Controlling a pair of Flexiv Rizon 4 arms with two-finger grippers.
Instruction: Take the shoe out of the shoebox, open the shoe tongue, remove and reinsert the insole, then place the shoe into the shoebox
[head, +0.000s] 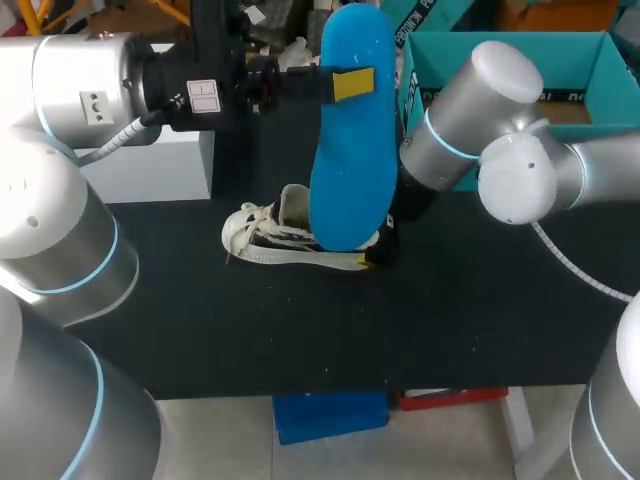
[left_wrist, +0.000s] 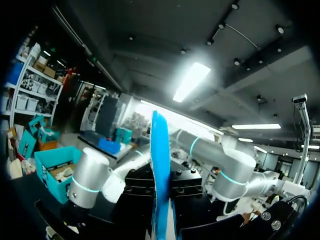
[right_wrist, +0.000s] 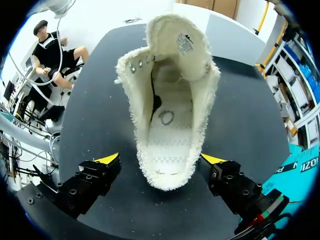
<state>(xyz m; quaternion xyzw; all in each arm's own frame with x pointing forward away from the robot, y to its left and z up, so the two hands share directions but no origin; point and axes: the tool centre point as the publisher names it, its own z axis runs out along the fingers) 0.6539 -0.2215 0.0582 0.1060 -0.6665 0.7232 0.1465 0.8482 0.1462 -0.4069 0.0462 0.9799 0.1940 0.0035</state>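
Your insole (head: 350, 150) stands on end, long axis vertical, edge-on to the left wrist camera. Your left arm comes in level from the left, and the left gripper (head: 350, 83) is clamped on the insole's upper part. Below it the shoe (right_wrist: 170, 115) lies along the table (head: 300, 320), toe toward your left side, mouth gaping. Your right arm angles down in front of the shoebox (head: 440, 48). The right gripper (right_wrist: 160, 159) is spread wide astride the heel, gripping nothing.

Bright ceiling strips (left_wrist: 190, 82) glare in the left wrist view, while the black tabletop (head: 300, 330) shows even light and soft shadows.
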